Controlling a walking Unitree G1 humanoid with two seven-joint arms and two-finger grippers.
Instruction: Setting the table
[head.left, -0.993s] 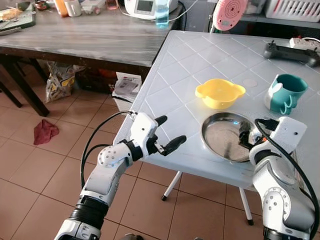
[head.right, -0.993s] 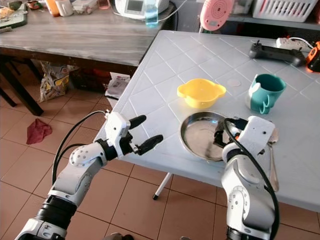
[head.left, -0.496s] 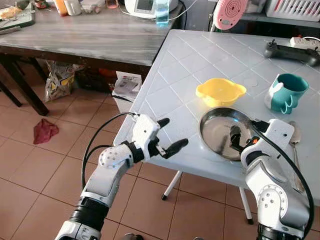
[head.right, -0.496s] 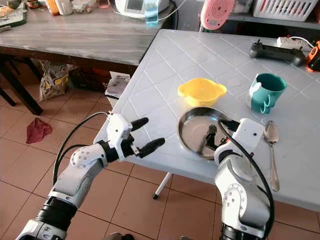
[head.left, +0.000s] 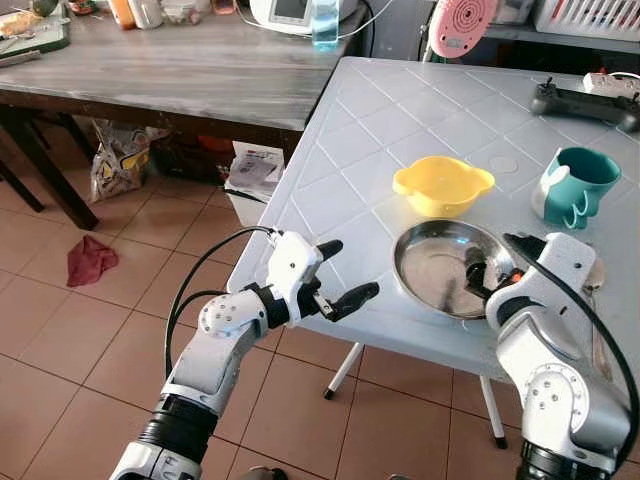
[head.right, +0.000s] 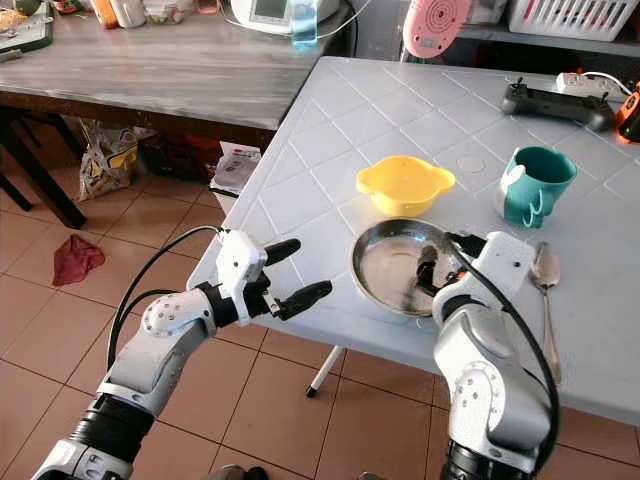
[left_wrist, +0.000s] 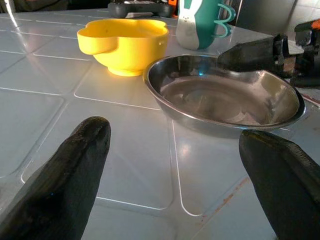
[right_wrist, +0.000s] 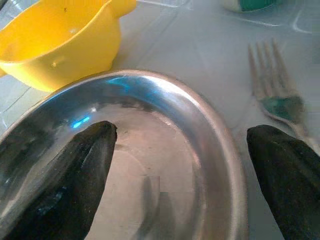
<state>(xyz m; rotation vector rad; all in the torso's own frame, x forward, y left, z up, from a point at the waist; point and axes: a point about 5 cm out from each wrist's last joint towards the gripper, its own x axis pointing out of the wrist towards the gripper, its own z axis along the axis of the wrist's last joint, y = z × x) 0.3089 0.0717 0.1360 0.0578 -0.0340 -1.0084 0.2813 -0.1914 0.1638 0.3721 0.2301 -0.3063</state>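
Steel plate (head.right: 395, 268) rim partly behind right end effector (head.right: 442, 270), fork (right_wrist: 274, 95) blurred

The right hand (right_wrist: 182, 165) spreads its two black fingers (right_wrist: 65, 175) wide over a steel plate (right_wrist: 200, 130) on the pale tabletop (right_wrist: 190, 45). A yellow bowl (right_wrist: 55, 45) sits just beside the plate; a fork (right_wrist: 280, 95) lies near its rim.

Partly hidden cutlery
The right arm covers part of the fork; the fork's (right_wrist: 278, 98) handle is cut off.
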